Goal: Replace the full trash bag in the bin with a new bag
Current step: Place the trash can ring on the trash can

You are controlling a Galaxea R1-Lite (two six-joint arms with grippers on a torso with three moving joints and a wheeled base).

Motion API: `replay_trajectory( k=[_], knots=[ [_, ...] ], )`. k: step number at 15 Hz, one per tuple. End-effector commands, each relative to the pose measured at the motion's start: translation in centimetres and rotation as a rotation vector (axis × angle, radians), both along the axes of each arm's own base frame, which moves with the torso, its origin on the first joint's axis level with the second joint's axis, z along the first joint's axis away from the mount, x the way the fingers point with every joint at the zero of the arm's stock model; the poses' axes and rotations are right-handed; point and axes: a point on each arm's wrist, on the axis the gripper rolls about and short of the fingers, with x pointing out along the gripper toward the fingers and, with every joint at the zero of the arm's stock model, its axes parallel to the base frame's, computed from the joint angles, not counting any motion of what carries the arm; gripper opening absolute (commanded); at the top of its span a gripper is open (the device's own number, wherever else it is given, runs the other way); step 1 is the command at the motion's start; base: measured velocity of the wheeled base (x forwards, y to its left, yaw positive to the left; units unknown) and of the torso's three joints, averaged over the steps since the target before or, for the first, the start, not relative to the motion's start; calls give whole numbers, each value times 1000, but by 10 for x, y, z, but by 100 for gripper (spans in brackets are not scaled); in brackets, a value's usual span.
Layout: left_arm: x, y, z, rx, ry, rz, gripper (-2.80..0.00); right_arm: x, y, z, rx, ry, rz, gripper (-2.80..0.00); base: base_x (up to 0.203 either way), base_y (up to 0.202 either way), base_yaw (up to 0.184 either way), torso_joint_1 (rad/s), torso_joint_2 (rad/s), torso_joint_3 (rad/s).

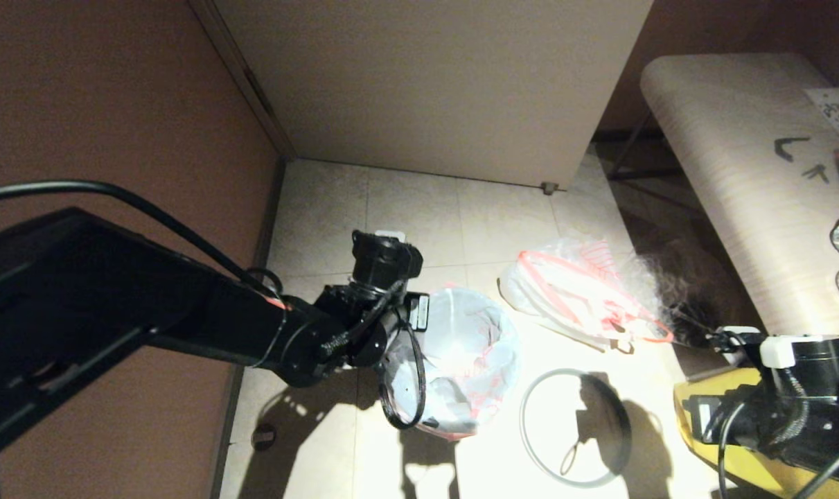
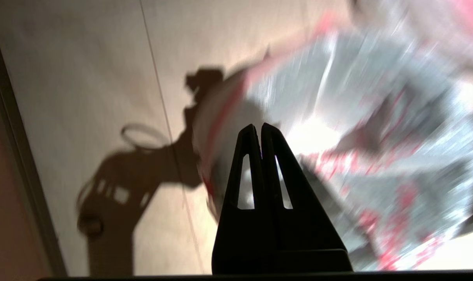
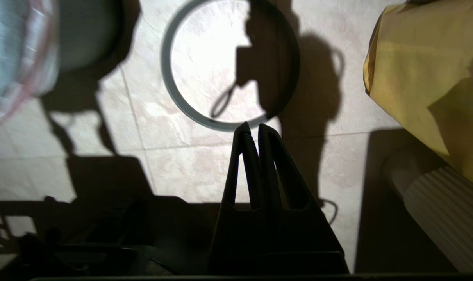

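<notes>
The new bag (image 1: 471, 353) lines the bin, its red-edged mouth spread open over the top; it fills the left wrist view as the new bag (image 2: 357, 117). Only a strip of the bin's dark wall (image 3: 91, 39) shows. My left gripper (image 2: 258, 127) hangs shut over the bag's left edge, with nothing seen between its fingers. The full trash bag (image 1: 578, 298) lies on the floor to the right with its red drawstring loops spread out. The grey hoop (image 1: 571, 426) lies flat on the tiles. My right gripper (image 3: 252, 127) is shut and empty, just short of the hoop (image 3: 181, 105).
A yellow bag (image 1: 738, 450) sits at the lower right under my right arm. A pale table (image 1: 738, 173) with small items stands at the right, and a cabinet (image 1: 433, 83) behind. A brown wall (image 1: 114, 104) closes the left side. A small dark disc (image 1: 263, 436) lies on the floor.
</notes>
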Motion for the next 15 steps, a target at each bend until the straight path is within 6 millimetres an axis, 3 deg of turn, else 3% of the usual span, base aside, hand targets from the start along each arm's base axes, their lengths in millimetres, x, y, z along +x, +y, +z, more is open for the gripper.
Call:
replay_trajectory(
  k=[1, 3, 5, 6, 9, 10, 13, 14, 15],
  knots=[
    [-8, 10, 47, -62, -74, -5, -280, 22, -5, -62, -58, 182, 10, -280, 0, 0, 0, 0, 0, 0],
    [-11, 8, 81, -72, -56, -29, -280, 46, -15, -119, -138, 243, 61, -280, 0, 0, 0, 0, 0, 0],
    [-19, 7, 112, -126, -9, -72, -280, 62, -22, -156, -165, 287, 114, -280, 0, 0, 0, 0, 0, 0],
    [-25, 9, 119, -158, 53, -109, -280, 83, -26, -161, -170, 254, 140, -280, 0, 0, 0, 0, 0, 0],
    [-33, 14, 131, -198, 49, -123, -280, 154, -35, -148, -177, 160, 195, -280, 0, 0, 0, 0, 0, 0],
    [-33, 14, 131, -200, 49, -123, -280, 168, -37, -157, -184, 167, 211, -280, 0, 0, 0, 0, 0, 0],
    [-32, 14, 131, -205, 46, -119, -280, 200, -41, -218, -254, 244, 238, -280, 0, 0, 0, 0, 0, 0],
    [-32, 14, 132, -218, 39, -117, -280, 206, -43, -228, -282, 255, 251, -156, 0, 0, 0, 0, 0, 0],
    [-31, 13, 133, -236, 28, -117, -280, 211, -45, -233, -314, 251, 269, 0, 0, 0, 0, 0, 0, 0]
  ],
)
